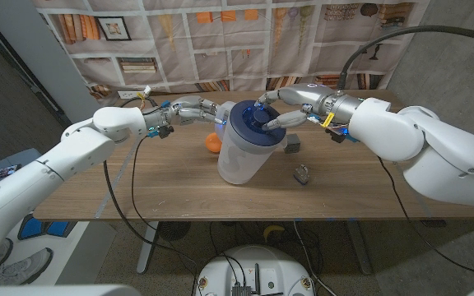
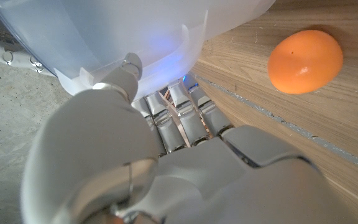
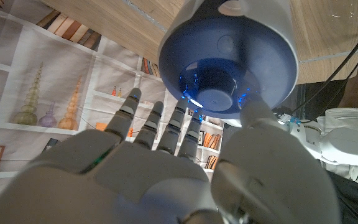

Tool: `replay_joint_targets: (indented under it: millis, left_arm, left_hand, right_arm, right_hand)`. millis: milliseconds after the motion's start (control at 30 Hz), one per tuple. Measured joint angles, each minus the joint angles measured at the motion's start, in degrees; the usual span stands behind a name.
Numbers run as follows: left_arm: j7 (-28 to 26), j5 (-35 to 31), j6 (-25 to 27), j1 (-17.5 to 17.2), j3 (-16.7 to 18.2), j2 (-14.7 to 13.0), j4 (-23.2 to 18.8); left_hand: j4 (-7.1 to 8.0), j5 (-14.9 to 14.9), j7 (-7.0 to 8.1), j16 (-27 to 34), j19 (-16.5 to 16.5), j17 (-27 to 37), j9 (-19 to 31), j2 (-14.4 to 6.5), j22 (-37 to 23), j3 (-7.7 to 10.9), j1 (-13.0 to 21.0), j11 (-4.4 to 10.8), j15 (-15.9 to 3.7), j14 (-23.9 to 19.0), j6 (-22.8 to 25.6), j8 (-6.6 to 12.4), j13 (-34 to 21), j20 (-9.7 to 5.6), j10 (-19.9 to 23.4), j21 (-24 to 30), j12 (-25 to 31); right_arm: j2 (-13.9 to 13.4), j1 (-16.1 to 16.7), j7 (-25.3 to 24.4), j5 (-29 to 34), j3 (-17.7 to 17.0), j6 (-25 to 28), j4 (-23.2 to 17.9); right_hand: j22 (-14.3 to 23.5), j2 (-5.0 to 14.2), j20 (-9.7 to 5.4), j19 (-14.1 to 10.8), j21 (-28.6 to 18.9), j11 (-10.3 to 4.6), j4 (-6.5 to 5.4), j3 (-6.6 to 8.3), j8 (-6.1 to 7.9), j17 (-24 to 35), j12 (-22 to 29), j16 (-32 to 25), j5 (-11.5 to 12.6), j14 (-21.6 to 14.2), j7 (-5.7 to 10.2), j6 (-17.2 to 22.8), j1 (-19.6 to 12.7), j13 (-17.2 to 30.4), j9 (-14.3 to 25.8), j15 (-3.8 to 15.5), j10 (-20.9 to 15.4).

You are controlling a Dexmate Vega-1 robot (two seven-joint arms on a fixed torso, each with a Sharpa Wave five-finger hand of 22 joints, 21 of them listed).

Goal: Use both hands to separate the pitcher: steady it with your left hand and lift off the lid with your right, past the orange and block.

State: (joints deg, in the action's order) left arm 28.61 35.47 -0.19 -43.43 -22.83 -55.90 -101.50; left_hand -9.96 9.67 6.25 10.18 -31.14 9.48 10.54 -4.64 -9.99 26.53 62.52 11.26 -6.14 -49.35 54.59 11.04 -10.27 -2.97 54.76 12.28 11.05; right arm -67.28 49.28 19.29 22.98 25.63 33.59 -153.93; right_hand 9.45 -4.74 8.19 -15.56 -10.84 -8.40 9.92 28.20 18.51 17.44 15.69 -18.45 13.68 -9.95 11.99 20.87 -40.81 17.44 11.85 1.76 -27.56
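Wooden bench (image 1: 179, 193), mid: translucent pitcher (image 1: 241, 160), likely light, slick. Left hand (image 1: 189, 109) gripping its wall; right hand (image 1: 282, 109) open at blue lid (image 1: 256, 125) knob.

Wooden table (image 1: 163, 193) backed by a printed bookshelf backdrop (image 1: 220, 41); small dark crumpled object (image 1: 302, 174) on the tabletop, black cables (image 1: 126, 205) draped over the front edge.

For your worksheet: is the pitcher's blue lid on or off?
On: the round blue lid caps the translucent white plastic pitcher.
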Motion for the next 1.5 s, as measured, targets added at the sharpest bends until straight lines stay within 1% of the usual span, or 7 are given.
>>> replay_joint_targets:
  millis: [400, 467, 900, 1133, 1167, 1367, 1500]
  left_arm:
    - [0.15, 0.04, 0.02, 0.18, 0.00, -0.08, 0.23]
    - [0.15, 0.04, 0.02, 0.22, 0.00, -0.04, 0.28]
    - [0.26, 0.04, 0.13, 0.60, -0.28, 0.25, 0.46]
    - [0.30, -0.01, 0.23, 0.63, -0.40, 0.35, 0.47]
    - [0.32, -0.04, 0.27, 0.63, -0.42, 0.38, 0.48]
    - [0.34, -0.09, 0.27, 0.66, -0.53, 0.54, 0.66]
    - [0.46, -0.14, 0.26, 0.86, -0.73, 0.72, 0.85]
  left_hand:
    - [0.20, -0.16, 0.00, -0.04, 0.00, 0.00, 0.00, 0.00, 0.00, 0.23, 0.00, 0.00, -0.31, -0.30, 0.00, 0.00, 0.00, 0.00, 0.00, 0.00, -0.01]
    - [0.20, -0.16, 0.00, -0.04, 0.00, 0.00, 0.00, 0.00, 0.00, 0.23, 0.00, 0.00, -0.31, -0.30, 0.00, 0.00, 0.00, 0.00, 0.00, 0.00, -0.01]
    - [0.20, -0.16, 0.00, -0.10, -0.52, 0.00, -0.01, 0.00, 0.00, 0.23, 0.00, -0.30, -0.35, -0.55, 0.00, -0.02, 0.00, -0.10, 0.31, 0.00, -0.02]
    - [0.20, -0.16, 0.00, -0.16, -0.52, 0.00, -0.01, 0.00, 0.00, 0.23, -0.01, -0.30, -0.52, -0.71, 0.00, -0.18, 0.00, -0.10, 0.31, 0.00, -0.03]
    - [0.20, -0.16, 0.00, -0.16, -0.52, 0.00, -0.01, 0.00, 0.00, 0.23, -0.01, -0.30, -0.52, -0.71, 0.00, -0.19, 0.00, -0.10, 0.31, 0.00, -0.03]
    - [0.21, -0.17, 0.00, -0.16, -0.52, 0.00, -0.01, 0.01, 0.00, 0.24, -0.01, -0.30, -0.52, -0.71, 0.00, -0.12, 0.00, -0.10, 0.31, 0.00, -0.06]
    - [0.21, -0.21, 0.00, -0.16, -0.52, 0.00, -0.02, 0.02, 0.00, 0.24, -0.02, -0.30, -0.52, -0.71, 0.00, 0.00, 0.00, -0.10, 0.30, 0.00, -0.06]
  right_arm:
    - [2.00, -0.40, 1.05, 4.79, 1.88, -0.59, 0.68]
    - [2.00, -0.40, 1.16, 5.55, 1.88, -0.71, 0.68]
    - [3.34, 0.55, 1.63, 10.08, 2.20, -1.62, 1.03]
    - [4.49, 1.33, 2.72, 12.77, 2.19, -1.97, 1.30]
    - [5.61, 1.53, 3.03, 13.32, 2.49, -2.04, 1.59]
    - [6.56, 1.64, 4.08, 15.11, 2.71, -2.34, 1.99]
    - [7.09, 1.81, 4.66, 16.32, 2.72, -2.74, 2.23]
  right_hand:
    - [0.00, -0.28, -1.05, -1.47, 0.00, -1.35, 0.04, -0.61, 0.99, 0.27, 0.44, -1.49, -1.88, -2.57, 0.31, 1.75, -1.09, 0.25, 0.00, 0.48, -2.98]
    - [0.00, -0.99, -1.19, -2.00, 0.00, -1.57, -0.09, -0.75, 1.22, 0.39, 0.45, -1.74, -2.28, -3.02, 0.41, 2.46, -1.75, 0.27, 0.00, 0.49, -3.61]
    - [0.00, -0.22, -2.25, -3.07, 0.00, -3.40, -0.20, -0.85, 2.29, 0.80, 0.88, -3.21, -3.10, -5.13, 0.62, 4.72, -3.85, 0.10, -0.14, 0.60, -7.48]
    - [0.00, -0.91, -2.57, -3.38, 0.00, -3.48, 0.04, -1.10, 2.29, 0.79, 0.88, -3.67, -3.31, -5.12, 0.62, 4.71, -4.57, -0.18, -0.14, 0.60, -7.56]
    - [0.00, -0.41, -2.57, -3.38, 0.00, -3.49, 0.04, -1.10, 2.29, 0.79, 0.88, -3.67, -3.30, -5.13, 0.62, 4.71, -5.02, -0.14, -0.14, 0.59, -7.57]
    - [0.00, -0.30, -2.93, -3.74, 0.00, -3.62, -0.20, -1.33, 2.29, 0.99, 0.88, -4.06, -3.30, -5.97, 0.52, 5.44, -5.13, 0.00, -0.14, 0.56, -8.52]
    - [0.00, -0.69, -3.28, -4.09, 0.00, -3.71, -0.35, -1.49, 2.93, 1.06, 0.88, -4.51, -3.30, -6.56, 0.70, 6.22, -5.52, 0.00, 0.02, 0.60, -9.83]
